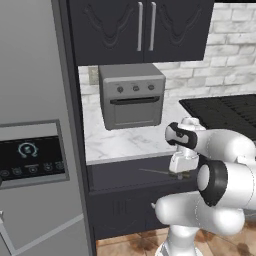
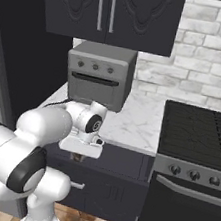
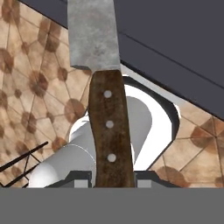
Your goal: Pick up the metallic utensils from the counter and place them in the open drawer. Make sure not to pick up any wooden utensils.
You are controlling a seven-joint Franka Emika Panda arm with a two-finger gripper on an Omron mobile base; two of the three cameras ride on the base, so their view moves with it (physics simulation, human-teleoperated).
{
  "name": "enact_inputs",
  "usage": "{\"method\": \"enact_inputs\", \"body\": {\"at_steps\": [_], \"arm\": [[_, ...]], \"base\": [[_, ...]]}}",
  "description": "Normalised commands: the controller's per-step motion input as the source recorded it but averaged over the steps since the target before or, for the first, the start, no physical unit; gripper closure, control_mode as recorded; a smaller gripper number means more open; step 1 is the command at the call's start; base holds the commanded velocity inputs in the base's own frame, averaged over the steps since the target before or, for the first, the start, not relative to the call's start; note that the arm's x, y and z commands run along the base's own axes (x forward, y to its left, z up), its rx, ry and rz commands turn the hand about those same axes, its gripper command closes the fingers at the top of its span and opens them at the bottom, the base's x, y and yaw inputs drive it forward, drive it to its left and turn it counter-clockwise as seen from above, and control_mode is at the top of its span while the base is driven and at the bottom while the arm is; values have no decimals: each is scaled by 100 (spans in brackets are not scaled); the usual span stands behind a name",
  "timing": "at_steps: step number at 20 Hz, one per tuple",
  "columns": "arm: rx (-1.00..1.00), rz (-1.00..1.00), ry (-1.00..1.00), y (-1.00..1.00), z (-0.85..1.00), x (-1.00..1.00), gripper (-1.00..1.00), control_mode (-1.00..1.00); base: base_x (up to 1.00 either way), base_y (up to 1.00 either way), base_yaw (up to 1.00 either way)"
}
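My gripper (image 1: 181, 175) (image 2: 78, 156) (image 3: 108, 177) is shut on the knife (image 3: 105, 109), one of the metallic utensils, by the lower end of its dark brown riveted handle. The silver blade (image 1: 154, 172) sticks out level to the left, just above the open dark charcoal drawer (image 1: 120, 176) (image 2: 125, 160) under the marble worktop. In the hand view the knife runs up the middle of the picture, with tiled floor behind it. The counter is in view in the base views.
A grey toaster oven (image 1: 132, 95) (image 2: 99, 73) stands on the marble worktop (image 1: 125, 142) behind the drawer. A black stove (image 1: 225, 112) (image 2: 200, 132) lies to the right, a tall grey fridge (image 1: 35, 150) to the left, and dark wall cabinets (image 1: 142, 27) above.
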Motion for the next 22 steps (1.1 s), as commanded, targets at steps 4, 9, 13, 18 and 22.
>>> {"method": "enact_inputs", "body": {"at_steps": [4, 9, 13, 18, 22], "arm": [[0, 0, 0, 0, 11, 21, 100, -100], [-2, -2, 0, 0, -2, 28, 100, -100], [-6, -5, 0, 0, -12, 42, 100, -100], [-2, -2, 0, 0, -6, 17, 100, -100], [-2, -2, 0, 0, -37, 3, 100, -100]], "base": [[0, 0, 0], [0, 0, 0], [0, 0, 0], [0, 0, 0], [0, 0, 0]]}}
